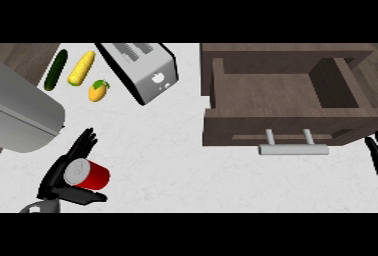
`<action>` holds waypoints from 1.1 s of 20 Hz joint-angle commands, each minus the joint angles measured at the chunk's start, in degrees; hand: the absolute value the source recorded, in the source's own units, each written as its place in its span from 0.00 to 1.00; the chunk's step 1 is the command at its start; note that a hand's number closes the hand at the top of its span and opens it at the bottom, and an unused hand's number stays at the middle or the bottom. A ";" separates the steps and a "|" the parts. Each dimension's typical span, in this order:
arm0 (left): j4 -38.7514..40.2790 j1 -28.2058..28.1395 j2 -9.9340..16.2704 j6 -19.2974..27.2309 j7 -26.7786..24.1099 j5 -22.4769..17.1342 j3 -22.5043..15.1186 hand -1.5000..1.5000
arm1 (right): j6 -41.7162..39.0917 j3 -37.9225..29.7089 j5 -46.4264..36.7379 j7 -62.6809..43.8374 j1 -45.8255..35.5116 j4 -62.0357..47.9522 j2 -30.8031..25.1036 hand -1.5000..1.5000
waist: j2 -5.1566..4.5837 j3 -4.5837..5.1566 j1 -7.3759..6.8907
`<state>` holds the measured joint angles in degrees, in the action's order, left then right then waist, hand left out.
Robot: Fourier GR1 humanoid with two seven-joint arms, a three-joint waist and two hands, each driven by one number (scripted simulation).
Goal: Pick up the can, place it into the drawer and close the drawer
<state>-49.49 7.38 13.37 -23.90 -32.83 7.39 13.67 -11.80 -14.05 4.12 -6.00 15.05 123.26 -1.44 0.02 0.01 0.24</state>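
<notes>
A red can with a grey top stands on the white counter at the lower left. My left hand is open around it: the fingers stretch out straight past its far side, and the thumb stretches out along its near side. The brown wooden drawer stands pulled open at the upper right with nothing inside, its grey bar handle facing me. Only a thin black sliver of my right hand shows at the right edge, just right of the drawer's front.
A silver toaster lies at the back, left of the drawer. A cucumber, a corn cob and a mango lie at the back left. A large grey metal body stands at the left edge.
</notes>
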 commanded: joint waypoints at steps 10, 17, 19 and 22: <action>-4.22 -1.07 -3.15 0.02 0.65 -1.09 -3.83 1.00 | -2.74 -1.40 2.21 0.93 3.83 1.70 0.94 0.00 | 0.04 -0.01 -0.01; -3.27 0.40 -3.17 -3.61 1.08 -3.78 -4.18 1.00 | -2.09 -2.65 2.83 0.68 0.57 -0.03 0.43 0.00 | 0.01 0.00 -0.03; -11.78 -0.52 -6.72 0.30 9.02 -6.62 -3.52 1.00 | -1.63 -3.65 2.05 1.77 -2.25 -3.56 -0.97 0.00 | 0.05 -0.03 -0.30; -10.01 0.99 -10.30 11.70 9.20 -7.11 1.42 1.00 | -1.18 0.54 -0.40 1.96 0.86 -0.78 1.39 0.00 | 0.08 -0.04 -0.39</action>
<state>-57.87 7.79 6.63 -20.91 -25.96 1.35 12.02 -13.07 -15.53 5.35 -4.75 14.96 122.28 -0.82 0.07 -0.03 -0.01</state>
